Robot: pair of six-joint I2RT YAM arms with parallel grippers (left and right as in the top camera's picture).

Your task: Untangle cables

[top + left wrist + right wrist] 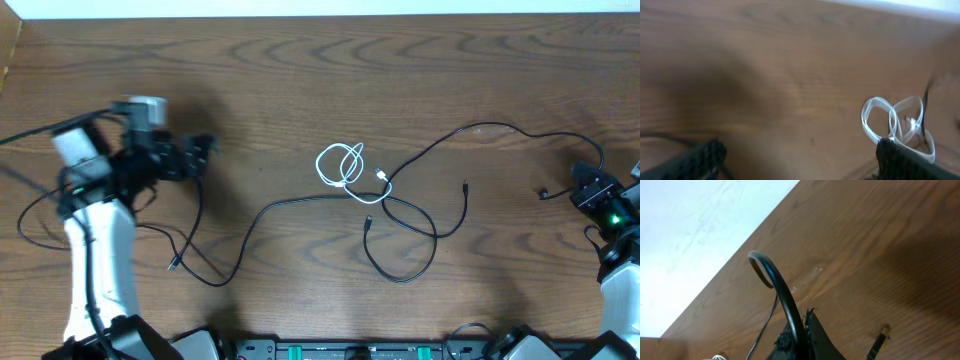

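Note:
The white cord point(340, 165) lies coiled in small loops at the table's middle. It also shows at the right of the left wrist view point(894, 122). The long black cord point(300, 200) runs from a plug right of the white coil, through a tangle beside the white coil, and arcs right to my right gripper point(585, 186). My right gripper point(802, 325) is shut on the black cord point(776, 280), which loops up out of its fingers. A small black plug point(879, 342) lies close by. My left gripper point(205, 150) is open and empty point(800, 155), well left of the coil.
Black loops and loose plug ends point(466, 186) spread around the table's centre and lower middle. Thicker arm wires point(40, 215) trail beside the left arm. The table's far edge point(740, 250) meets a white wall. The arm bases stand along the front edge.

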